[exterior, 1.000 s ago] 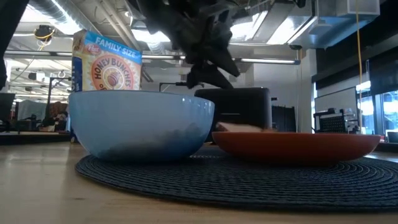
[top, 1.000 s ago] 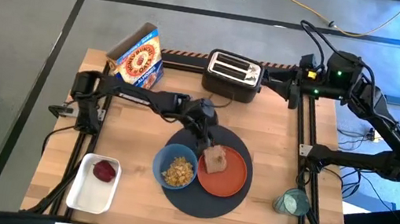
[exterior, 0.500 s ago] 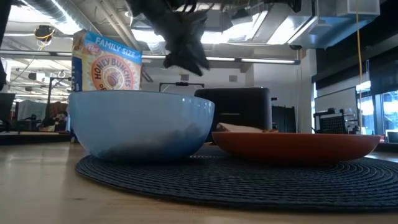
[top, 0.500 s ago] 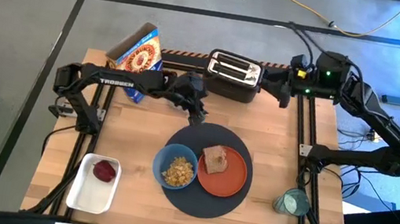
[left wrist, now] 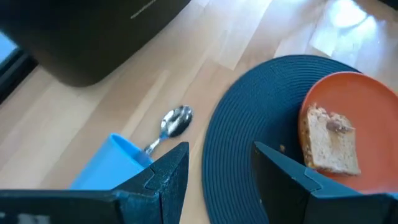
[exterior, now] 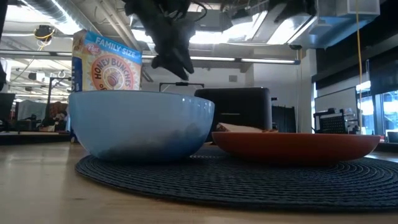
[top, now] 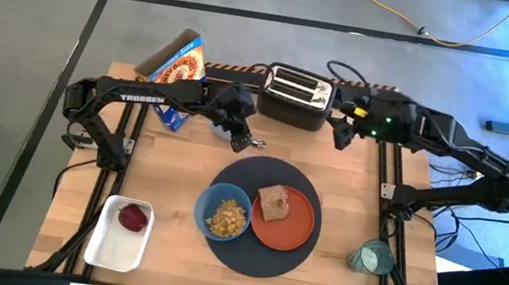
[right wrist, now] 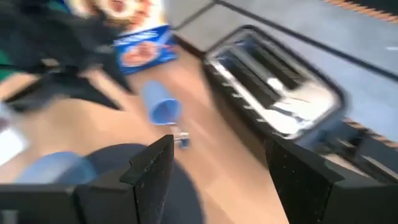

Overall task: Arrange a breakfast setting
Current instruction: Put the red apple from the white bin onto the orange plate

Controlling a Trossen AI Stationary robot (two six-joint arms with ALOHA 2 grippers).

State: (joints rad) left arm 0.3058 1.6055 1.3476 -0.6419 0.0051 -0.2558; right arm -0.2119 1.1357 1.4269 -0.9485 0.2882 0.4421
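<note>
The dark round placemat (top: 305,246) lies at the table's middle. On it stand the blue bowl (top: 224,213), holding cereal, and the orange plate (top: 294,227) with the toast slice (top: 273,203) flat on it. The metal spoon (left wrist: 171,123) lies on the wood beyond the mat, near the toaster. The teal glass (top: 371,256) stands at the near right. The red fruit (top: 132,216) lies in the white tray (top: 107,247). My left gripper (top: 245,141) hovers open and empty above the spoon. My right gripper (top: 339,135) is open and empty beside the toaster's right end.
The black toaster (top: 296,96) stands at the far edge, with a cereal box (top: 174,72) to its left. A light-blue cup (right wrist: 160,107) lies on its side near the box. The black frame rails run along both table sides.
My left gripper has risen from over the toast on the plate and drawn back toward the far left, stopping above the spoon. The toast has stayed on the plate. My right gripper has lowered beside the toaster's right end.
</note>
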